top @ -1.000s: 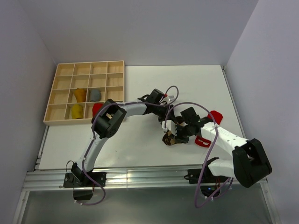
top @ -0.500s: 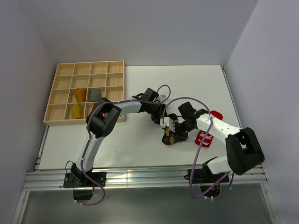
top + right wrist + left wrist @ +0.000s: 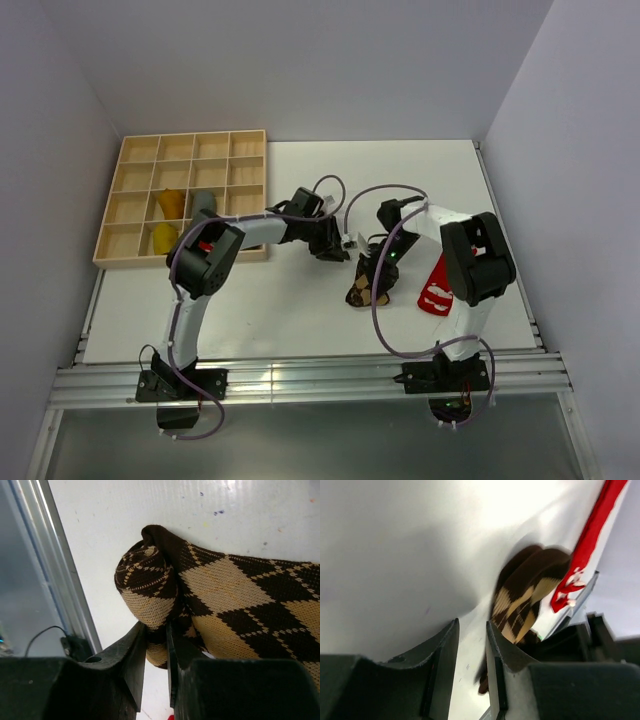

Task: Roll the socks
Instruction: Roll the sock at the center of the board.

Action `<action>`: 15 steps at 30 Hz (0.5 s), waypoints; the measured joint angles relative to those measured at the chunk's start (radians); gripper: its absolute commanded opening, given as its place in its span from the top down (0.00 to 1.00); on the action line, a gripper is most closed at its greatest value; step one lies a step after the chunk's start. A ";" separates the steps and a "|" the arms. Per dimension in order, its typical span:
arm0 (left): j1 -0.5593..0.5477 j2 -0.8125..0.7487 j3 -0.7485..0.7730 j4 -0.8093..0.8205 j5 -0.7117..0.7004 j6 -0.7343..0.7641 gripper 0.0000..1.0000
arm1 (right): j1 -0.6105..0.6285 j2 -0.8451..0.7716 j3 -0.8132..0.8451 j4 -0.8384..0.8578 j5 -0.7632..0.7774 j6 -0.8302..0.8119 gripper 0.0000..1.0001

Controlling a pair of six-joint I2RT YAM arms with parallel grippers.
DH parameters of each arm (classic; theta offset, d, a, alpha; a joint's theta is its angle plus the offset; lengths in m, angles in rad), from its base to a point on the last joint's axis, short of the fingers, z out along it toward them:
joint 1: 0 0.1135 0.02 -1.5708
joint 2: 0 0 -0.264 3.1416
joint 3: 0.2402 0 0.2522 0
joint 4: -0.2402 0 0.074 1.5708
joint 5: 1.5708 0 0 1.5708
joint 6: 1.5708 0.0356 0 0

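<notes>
The brown-tan argyle sock [image 3: 368, 290] lies on the white counter [image 3: 270, 310], a little right of the middle and toward the near side. In the right wrist view its one end is rolled into a tight coil, and the rest of the cloth lies flat on the counter. The right fingers [image 3: 136, 647] are closed on this sock: they pinch the cloth just under the coil, and the knit fills the narrow gap between them.

The left fingers [image 3: 451, 645] stand just to the left of the sock, close to the counter. They are apart by only a narrow slit and hold nothing (the white surface shows through the slit). The argyle sock is in front of them, not touched by them as far as the view shows.

A red sock [image 3: 437, 285] with white marks lies flat on the counter to the right of the argyle one, near it.

At the far left sits a wooden tray [image 3: 245, 150] with compartments. Two mustard-orange bundles [image 3: 170, 203] are in separate compartments, and a grey bundle [image 3: 205, 201] is in the compartment to the right of the farther one.
</notes>
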State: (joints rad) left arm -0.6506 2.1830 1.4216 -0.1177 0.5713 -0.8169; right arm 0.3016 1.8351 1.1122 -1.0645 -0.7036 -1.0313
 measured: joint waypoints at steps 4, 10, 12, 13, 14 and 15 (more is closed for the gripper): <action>-0.001 -0.096 -0.135 0.059 -0.074 -0.018 0.64 | -0.029 0.049 0.031 -0.029 -0.026 0.045 0.87; -0.028 -0.275 -0.353 0.163 -0.238 0.025 0.57 | -0.051 0.105 0.075 -0.068 -0.042 0.110 0.85; -0.058 -0.340 -0.419 0.214 -0.284 0.075 0.54 | -0.053 0.119 0.087 -0.078 -0.042 0.122 0.85; -0.075 -0.364 -0.439 0.236 -0.297 0.101 0.54 | -0.054 0.126 0.093 -0.085 -0.043 0.125 0.85; -0.093 -0.387 -0.456 0.259 -0.305 0.126 0.52 | -0.055 0.134 0.100 -0.092 -0.043 0.127 0.85; -0.113 -0.405 -0.471 0.291 -0.302 0.157 0.51 | -0.056 0.141 0.106 -0.099 -0.044 0.129 0.85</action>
State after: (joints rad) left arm -0.7635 1.7779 0.9508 0.1734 0.2695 -0.6601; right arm 0.2459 1.9759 1.2182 -1.1637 -0.7479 -0.9020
